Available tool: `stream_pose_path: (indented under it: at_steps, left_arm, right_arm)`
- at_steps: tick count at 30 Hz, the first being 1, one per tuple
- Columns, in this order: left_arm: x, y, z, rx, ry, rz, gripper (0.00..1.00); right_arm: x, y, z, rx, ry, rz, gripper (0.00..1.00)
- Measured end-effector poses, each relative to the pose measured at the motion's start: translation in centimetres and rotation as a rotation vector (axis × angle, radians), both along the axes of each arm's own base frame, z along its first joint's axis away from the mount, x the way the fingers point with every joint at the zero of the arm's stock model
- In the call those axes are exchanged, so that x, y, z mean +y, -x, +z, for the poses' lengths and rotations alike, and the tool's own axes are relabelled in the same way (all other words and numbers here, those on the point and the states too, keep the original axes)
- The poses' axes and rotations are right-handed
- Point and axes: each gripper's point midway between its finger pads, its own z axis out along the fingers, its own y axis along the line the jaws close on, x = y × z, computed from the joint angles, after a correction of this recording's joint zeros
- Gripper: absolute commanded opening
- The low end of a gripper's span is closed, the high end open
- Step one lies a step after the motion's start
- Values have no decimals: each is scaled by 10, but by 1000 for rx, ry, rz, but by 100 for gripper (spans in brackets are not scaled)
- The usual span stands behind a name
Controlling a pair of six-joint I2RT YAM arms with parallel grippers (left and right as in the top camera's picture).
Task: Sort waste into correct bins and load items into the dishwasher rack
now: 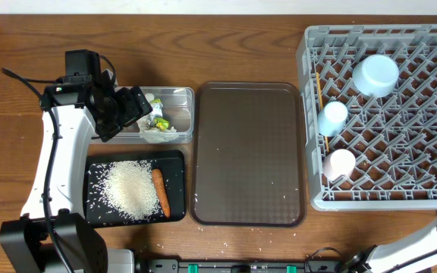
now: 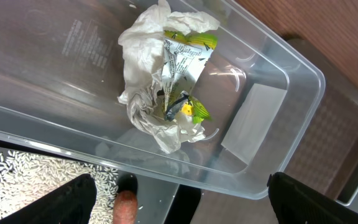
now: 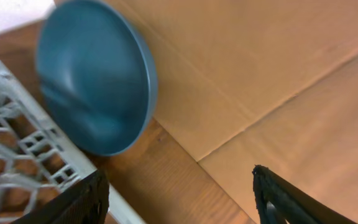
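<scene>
Nearest us, rice point(image 1: 127, 189) and the carrot point(image 1: 160, 192) lie in the black tray point(image 1: 174, 163). Beyond its far edge, our left pincer point(image 2: 182, 208) gapes wide over the clear tub point(image 2: 303, 81) holding the tissue point(image 2: 145, 74). Farther off, our right pincer point(image 3: 179, 202) stands apart, short of the blue plate point(image 3: 92, 81) on edge beside the rim of the rack point(image 1: 307, 114).

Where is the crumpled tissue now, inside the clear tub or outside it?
Inside. The tissue lies on the floor of the clear tub, enclosed by its walls.
</scene>
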Motion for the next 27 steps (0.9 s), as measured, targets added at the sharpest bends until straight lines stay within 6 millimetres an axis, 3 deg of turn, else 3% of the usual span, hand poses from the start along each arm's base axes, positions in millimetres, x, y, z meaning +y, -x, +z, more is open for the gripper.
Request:
stream_pose_path:
  at_steps: [3, 8, 15, 23, 27]
  left_arm:
    - [0, 0, 0, 0, 0, 0, 91]
    - [0, 0, 0, 0, 0, 0, 91]
    - [0, 0, 0, 0, 0, 0, 91]
    - [0, 0, 0, 0, 0, 0, 91]
    - [0, 0, 0, 0, 0, 0, 91]
  right_arm:
    - [-14, -5, -26, 3, -13, 2, 73]
    - [-32, -22, -52, -47, -4, 46, 76]
    - [-39, -49, -71, -145, -1, 115, 76]
    - [-47, -63, -76, -215, 37, 133, 72]
    - [-51, -67, -88, -236, 39, 129, 67]
